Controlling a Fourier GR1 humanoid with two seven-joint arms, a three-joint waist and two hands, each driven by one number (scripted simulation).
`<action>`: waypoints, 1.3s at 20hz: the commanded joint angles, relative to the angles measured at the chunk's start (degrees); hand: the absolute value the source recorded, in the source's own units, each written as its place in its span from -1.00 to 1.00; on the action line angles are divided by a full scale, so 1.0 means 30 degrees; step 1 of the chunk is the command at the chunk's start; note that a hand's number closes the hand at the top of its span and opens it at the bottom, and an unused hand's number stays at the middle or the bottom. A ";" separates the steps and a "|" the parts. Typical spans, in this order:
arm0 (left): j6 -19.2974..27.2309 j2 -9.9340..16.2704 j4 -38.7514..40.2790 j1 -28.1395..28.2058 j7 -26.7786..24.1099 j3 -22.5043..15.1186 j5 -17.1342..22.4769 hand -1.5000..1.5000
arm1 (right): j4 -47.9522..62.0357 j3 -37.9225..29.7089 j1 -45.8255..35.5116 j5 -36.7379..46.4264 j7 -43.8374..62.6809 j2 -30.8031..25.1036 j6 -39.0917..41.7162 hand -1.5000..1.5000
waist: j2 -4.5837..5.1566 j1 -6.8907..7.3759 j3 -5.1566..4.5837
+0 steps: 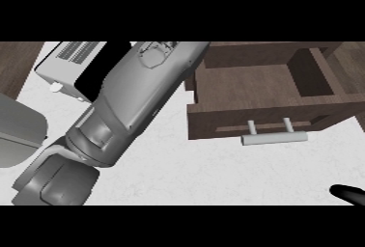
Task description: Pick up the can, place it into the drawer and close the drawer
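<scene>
- The worktop (pixel 214 169) is white and slightly speckled, with dark wood at the upper left.
- A wooden drawer (pixel 257 91) stands open at the upper right; its pale handle (pixel 274 137) faces the viewer.
- A white appliance (pixel 71 67) with a black front lies at the upper left.
- The left grey forearm (pixel 128 106) crosses the view; its robot hand is out of view.
- Only a black tip of the right robot hand (pixel 349 194) shows, so I cannot tell its state.
- The can is not visible.

- Left forearm (pixel 135 91): grey casing, seen as long smooth panels with rounded edges and recessed seams.
- Blocky grey segments (pixel 61 181) are seen at its lower end, divided by dark joint gaps.
- Right hand (pixel 349 194): only a black, rounded tip is shown at the lower right edge.
</scene>
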 commanded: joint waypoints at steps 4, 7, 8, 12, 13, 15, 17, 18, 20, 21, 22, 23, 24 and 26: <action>0.1016 -0.0003 0.2181 -0.1202 -0.0948 -0.1764 0.1261 1.00 | 0.0331 0.0878 -0.0861 0.0866 -0.0022 0.0214 -0.0384 -1.00 | 0.0156 -0.0455 0.0021; 0.2241 -0.0003 0.2768 -0.1141 -0.1421 -0.1751 0.1709 -1.00 | 0.0187 0.0058 -0.1130 -0.0098 0.1040 -0.0781 0.0055 -1.00 | 0.0154 -0.0606 0.0017; 0.2034 -0.0003 0.3080 -0.1336 -0.1524 -0.1587 0.1701 -1.00 | 0.0440 0.0343 0.0373 0.0116 -0.0996 0.0204 0.0412 -1.00 | 0.0147 -0.0559 0.0037; 0.3478 -0.0003 0.3506 -0.1289 -0.1901 -0.2191 0.2261 -1.00 | 0.0213 0.0538 -0.0353 0.0188 -0.0151 -0.0456 0.0565 -1.00 | 0.0200 -0.0835 0.0035; 0.3392 -0.0003 0.3411 -0.1857 -0.1586 -0.2350 0.2408 -1.00 | -0.0153 0.0354 -0.0869 -0.0421 0.0977 -0.0610 0.0313 -1.00 | 0.0159 -0.0840 0.0024; 0.3280 -0.0003 0.3601 -0.1451 -0.2266 -0.2461 0.2620 -1.00 | -0.0045 0.0769 -0.1389 0.1046 0.0392 -0.0702 -0.0036 -1.00 | 0.0262 -0.0817 0.0024; 0.3357 -0.0003 0.4159 -0.2190 -0.2266 -0.2260 0.2576 -1.00 | 0.0314 0.0850 -0.1814 0.1425 0.0389 -0.1566 0.0531 -1.00 | 0.0340 -0.0764 0.0022; 0.3761 -0.0003 0.4010 -0.2190 -0.2023 -0.2430 0.2909 -1.00 | 0.0604 0.1088 -0.1822 0.1468 0.0019 -0.1447 0.0659 -1.00 | 0.0314 -0.0853 0.0034; 0.4099 -0.0003 0.3634 -0.1957 -0.1930 -0.2687 0.3421 -1.00 | 0.0616 0.1031 -0.2063 0.1550 -0.0503 -0.1847 0.0991 -1.00 | 0.0256 -0.1011 0.0041; 0.4017 -0.0003 0.3905 -0.1953 -0.2423 -0.2247 0.3558 -1.00 | 0.0851 0.1515 -0.2215 0.2513 -0.0850 -0.1857 0.0901 -1.00 | 0.0355 -0.0835 0.0030; 0.4006 -0.0003 0.3887 -0.1853 -0.2302 -0.2505 0.3643 -1.00 | 0.0228 0.1603 -0.2274 0.2765 -0.0435 -0.2214 0.1012 -1.00 | 0.0277 -0.0872 0.0019; 0.3951 -0.0003 0.3802 -0.2348 -0.2112 -0.2122 0.4017 -1.00 | 0.0722 0.2266 -0.2690 0.3574 -0.1068 -0.2189 0.1030 -1.00 | 0.0369 -0.0791 0.0021; 0.3884 -0.0003 0.3906 -0.2242 -0.2819 -0.1885 0.3955 -1.00 | 0.1234 0.1764 -0.2674 0.3900 -0.1541 -0.2767 0.1259 -1.00 | 0.0346 -0.0513 0.0016; 0.3746 -0.0003 0.3588 -0.2166 -0.2466 -0.2101 0.4515 -1.00 | 0.1393 0.3130 -0.3137 0.5652 -0.1678 -0.2762 0.1094 -1.00 | 0.0340 -0.0511 0.0009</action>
